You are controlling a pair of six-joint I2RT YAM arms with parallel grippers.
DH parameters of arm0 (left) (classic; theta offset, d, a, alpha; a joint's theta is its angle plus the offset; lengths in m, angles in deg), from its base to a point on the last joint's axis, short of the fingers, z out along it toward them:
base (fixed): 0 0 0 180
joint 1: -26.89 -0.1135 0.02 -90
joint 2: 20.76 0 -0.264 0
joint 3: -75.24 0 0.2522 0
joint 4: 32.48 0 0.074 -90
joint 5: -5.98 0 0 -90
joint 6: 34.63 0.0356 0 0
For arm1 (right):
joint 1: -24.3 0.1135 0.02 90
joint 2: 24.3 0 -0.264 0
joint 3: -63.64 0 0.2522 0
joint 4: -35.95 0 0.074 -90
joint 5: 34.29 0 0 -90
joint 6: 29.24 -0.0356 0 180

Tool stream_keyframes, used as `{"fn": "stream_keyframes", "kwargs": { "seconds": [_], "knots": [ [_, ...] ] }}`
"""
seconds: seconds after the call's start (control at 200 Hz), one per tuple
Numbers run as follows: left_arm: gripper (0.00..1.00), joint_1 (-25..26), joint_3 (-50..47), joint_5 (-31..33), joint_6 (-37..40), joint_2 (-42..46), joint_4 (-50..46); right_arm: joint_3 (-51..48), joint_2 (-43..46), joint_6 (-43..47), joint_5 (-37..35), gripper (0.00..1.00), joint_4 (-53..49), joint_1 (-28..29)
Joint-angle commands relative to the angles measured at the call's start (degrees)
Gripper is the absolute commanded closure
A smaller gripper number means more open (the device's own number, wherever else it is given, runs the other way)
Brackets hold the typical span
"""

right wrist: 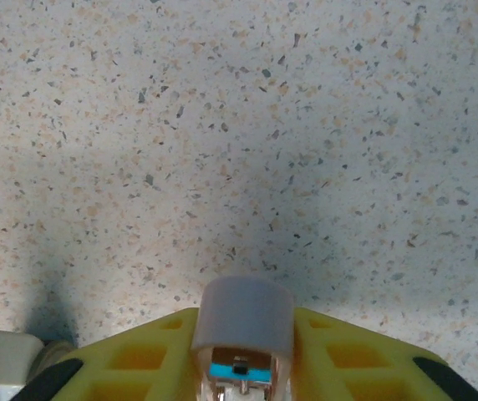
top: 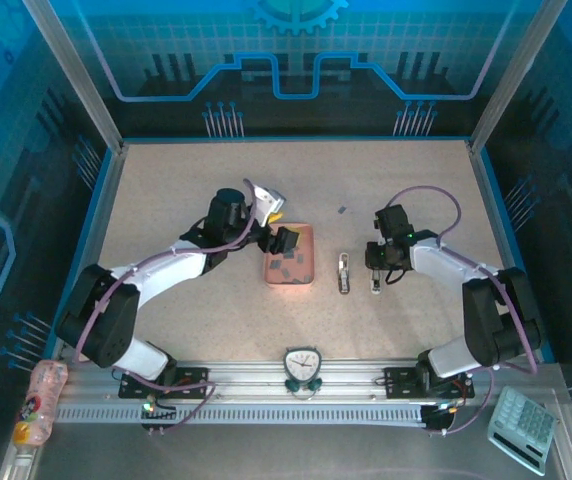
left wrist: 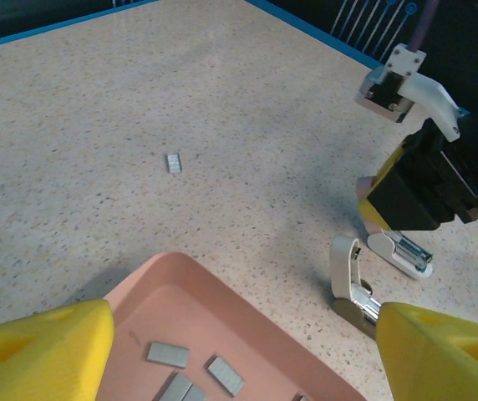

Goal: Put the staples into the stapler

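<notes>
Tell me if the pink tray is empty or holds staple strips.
Not empty. The pink tray holds several grey staple strips lying flat on its floor, clear in the left wrist view.

This is looking like a robotics lab, with a purpose-built test cell standing in it. Two robot arms [top: 156, 275] are sitting bolted to a slotted metal rail [top: 266, 405] along the bottom of the top view, with cables trailing from their bases. A speckled table [top: 166, 190] is lying inside aluminium frame posts [top: 71, 70]. Blue panels [top: 296, 50] printed with a gear and circuit lines are closing it in at the top and on both sides. A small dial-faced timer [top: 302, 368] is resting at bottom centre, a calculator [top: 522, 428] at the lower right and a plastic bottle [top: 41, 400] at the lower left.
</notes>
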State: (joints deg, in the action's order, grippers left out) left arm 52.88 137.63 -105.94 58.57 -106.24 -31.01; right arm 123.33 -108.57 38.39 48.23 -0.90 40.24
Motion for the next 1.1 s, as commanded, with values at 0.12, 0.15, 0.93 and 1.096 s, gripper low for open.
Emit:
{"fn": "stream_keyframes", "kwargs": {
  "seconds": [0.12, 0.15, 0.93, 1.096],
  "knots": [
    [0.15, -2.2, -0.8, 3.2, -4.6, 4.3, -4.4, 6.2, 2.8, -0.5, -2.4, 0.59, -7.6, 1.0],
    [0.15, -2.5, -0.7, 3.7, -5.0, 4.9, -5.5, 7.7, 3.4, -0.8, -3.4, 0.59, -9.7, 1.9],
    [0.11, -12.8, 2.1, 14.0, -13.1, 8.7, -25.5, 48.6, -29.8, -21.9, -2.6, 0.62, -30.8, 30.0],
    [0.11, -12.9, 1.3, 15.1, -12.6, 8.9, -25.1, 50.0, -34.5, -21.3, -1.8, 0.62, -32.7, 29.3]
  ]
}}
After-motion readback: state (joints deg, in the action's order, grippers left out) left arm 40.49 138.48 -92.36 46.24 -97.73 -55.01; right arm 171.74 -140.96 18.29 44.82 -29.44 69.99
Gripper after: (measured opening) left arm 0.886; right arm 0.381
